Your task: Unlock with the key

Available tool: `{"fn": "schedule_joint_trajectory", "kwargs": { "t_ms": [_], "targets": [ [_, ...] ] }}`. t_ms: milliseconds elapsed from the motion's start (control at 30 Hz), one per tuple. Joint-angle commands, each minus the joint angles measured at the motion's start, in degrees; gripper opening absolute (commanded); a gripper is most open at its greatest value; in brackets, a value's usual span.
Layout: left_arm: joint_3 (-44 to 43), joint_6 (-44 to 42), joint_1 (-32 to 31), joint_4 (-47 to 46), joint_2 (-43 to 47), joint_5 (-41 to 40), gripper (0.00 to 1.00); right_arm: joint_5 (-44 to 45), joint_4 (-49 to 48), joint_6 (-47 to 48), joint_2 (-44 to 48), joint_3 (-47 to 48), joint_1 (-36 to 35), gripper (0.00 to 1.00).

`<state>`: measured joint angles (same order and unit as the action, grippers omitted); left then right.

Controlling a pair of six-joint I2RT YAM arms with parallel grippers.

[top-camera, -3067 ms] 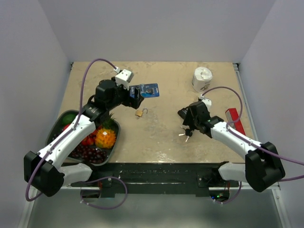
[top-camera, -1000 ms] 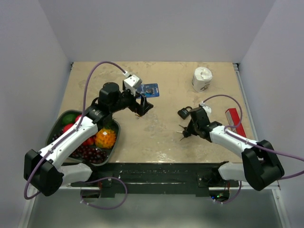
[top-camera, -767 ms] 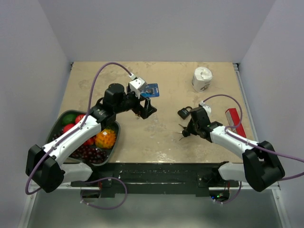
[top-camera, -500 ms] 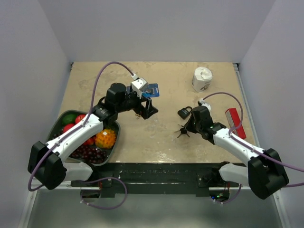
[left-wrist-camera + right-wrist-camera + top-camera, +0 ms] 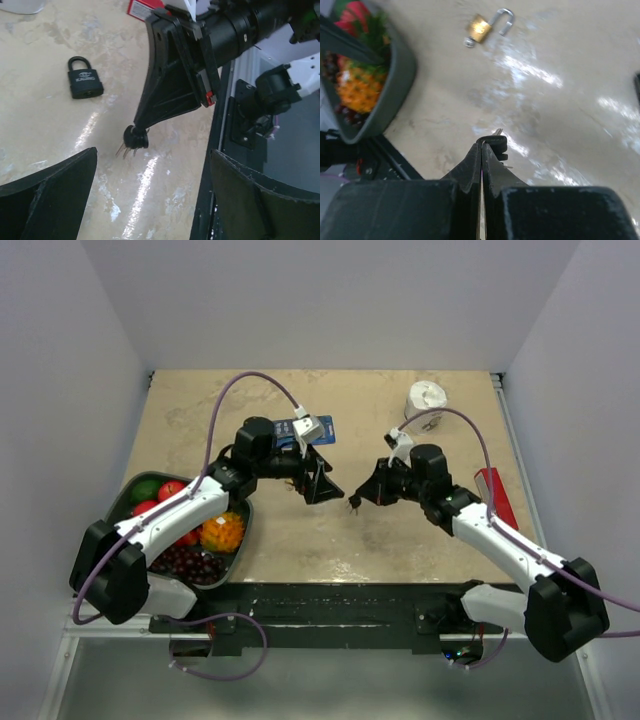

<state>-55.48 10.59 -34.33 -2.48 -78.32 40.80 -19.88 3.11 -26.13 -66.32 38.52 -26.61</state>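
My right gripper [image 5: 359, 499] is shut on the key [image 5: 354, 505], a small bunch with black heads that hangs from its fingertips [image 5: 481, 146] above the tabletop. In the left wrist view the bunch [image 5: 133, 139] dangles below the right gripper's black fingers [image 5: 167, 95], and the black padlock [image 5: 85, 84] lies flat on the table behind it, apart from the key. My left gripper [image 5: 320, 485] faces the right one from a short way off, open, with nothing between its fingers [image 5: 55, 192]. The right arm hides the black padlock from the top view.
A small brass padlock [image 5: 481, 28] with its shackle open lies near the grey fruit tray [image 5: 402, 70], which stands at the left [image 5: 116, 508]. At the back are a blue card [image 5: 325, 430] and a white roll [image 5: 425, 400]. A red box [image 5: 496, 496] lies at the right.
The right gripper has lifted the key off the table and carried it left toward the middle. The left arm has swung right, its open gripper now close to the right one.
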Motion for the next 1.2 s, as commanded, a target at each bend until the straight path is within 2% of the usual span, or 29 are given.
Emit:
{"fn": "schedule_joint_trajectory", "kwargs": {
  "t_ms": [0, 300, 467, 533, 667, 833, 867, 1067, 1167],
  "targets": [
    [-0.06, 0.75, -0.3, -5.25, -0.25, 10.0, 0.98, -15.09, -3.64, 6.35, 0.94, 7.08, 0.16, 0.0],
    [-0.24, -2.68, -0.22, -2.8, 0.89, 10.27, 0.99, -30.46, -1.99, 6.53, -0.38, 15.96, 0.07, 0.0],
    [-0.41, -4.08, -0.21, -1.56, 1.6, 10.44, 0.99, -33.03, -1.62, 6.18, -0.03, 17.73, 0.07, 0.0],
    [-0.5, -4.44, -0.21, -1.3, 1.33, 12.8, 0.94, -33.38, -1.53, 6.18, 0.14, 17.99, 0.16, 0.0],
    [-1.38, -5.84, -0.13, 0.37, 0.89, 14.58, 0.7, -33.21, -0.83, 6.27, 0.41, 18.34, 0.16, 0.0],
    [-1.65, -7.25, 0.14, 2.04, 1.51, 14.66, 0.55, -31.36, 0.84, 7.76, 0.67, 19.04, 0.16, 0.0],
    [-1.82, -7.77, 0.14, 2.39, 1.51, 14.66, 0.49, -31.19, 1.19, 8.2, 0.76, 19.22, 0.16, 0.0],
    [-2.35, -8.74, 0.23, 5.11, 1.42, 14.05, 0.4, -30.57, 2.07, 8.9, 1.2, 19.92, 0.24, 0.0],
    [-2.79, -9.8, 0.23, 6.78, 1.51, 12.47, 0.4, -29.87, 3.04, 9.52, 1.55, 20.01, 0.16, 0.0]
  ]
}}
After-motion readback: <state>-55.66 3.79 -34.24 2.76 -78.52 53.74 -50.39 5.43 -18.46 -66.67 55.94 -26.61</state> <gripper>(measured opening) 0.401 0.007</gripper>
